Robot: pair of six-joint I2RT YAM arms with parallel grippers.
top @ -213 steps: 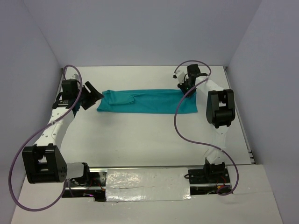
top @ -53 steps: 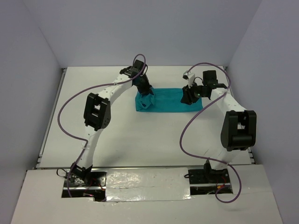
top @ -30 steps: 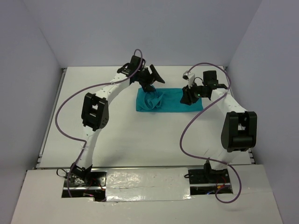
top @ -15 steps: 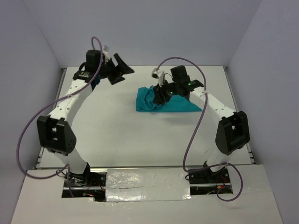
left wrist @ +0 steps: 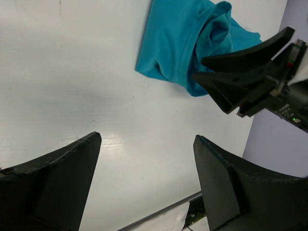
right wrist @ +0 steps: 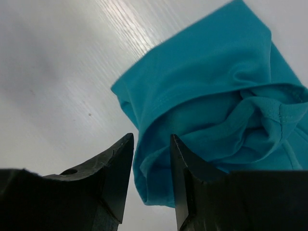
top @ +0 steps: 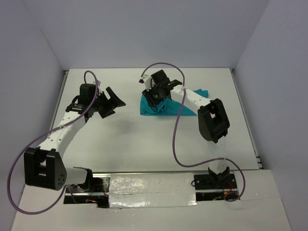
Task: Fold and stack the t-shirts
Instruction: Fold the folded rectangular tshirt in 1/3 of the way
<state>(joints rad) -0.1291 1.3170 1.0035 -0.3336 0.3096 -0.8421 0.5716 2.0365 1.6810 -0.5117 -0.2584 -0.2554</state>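
Teal cloth sits right under the right gripper. Jaws are at a narrow gap, and the wrist view shows nothing pinched between them. Its tips hang just over the bunched end of the t-shirt, close above the cloth; I can't tell whether they touch it.

Left gripper is spread wide and holds nothing. It's well clear of that same bunched end and pointing toward it, with only bare table under it.

Shirt state from the top view: the t-shirt lies on the table as a short, rumpled bundle. The end toward the left gripper is doubled over, with loose folds and a hem seam showing on top. The opposite end trails out flat past the right forearm. It's the only garment in view.

My read:
- The step in hand is the lengthwise fold, and it's part done. The doubled end landed crumpled, not flat.
- Nothing to stack on yet.

Next move, as I see it:
- Right gripper comes down and closes on the top layer only at the bunched end, then pulls it out flat or carries it across toward the trailing end.
- Left gripper should come in beside the bundle and pin or tension the lower layer.
- Risk: grabbing both layers drags the whole bundle instead of folding it.
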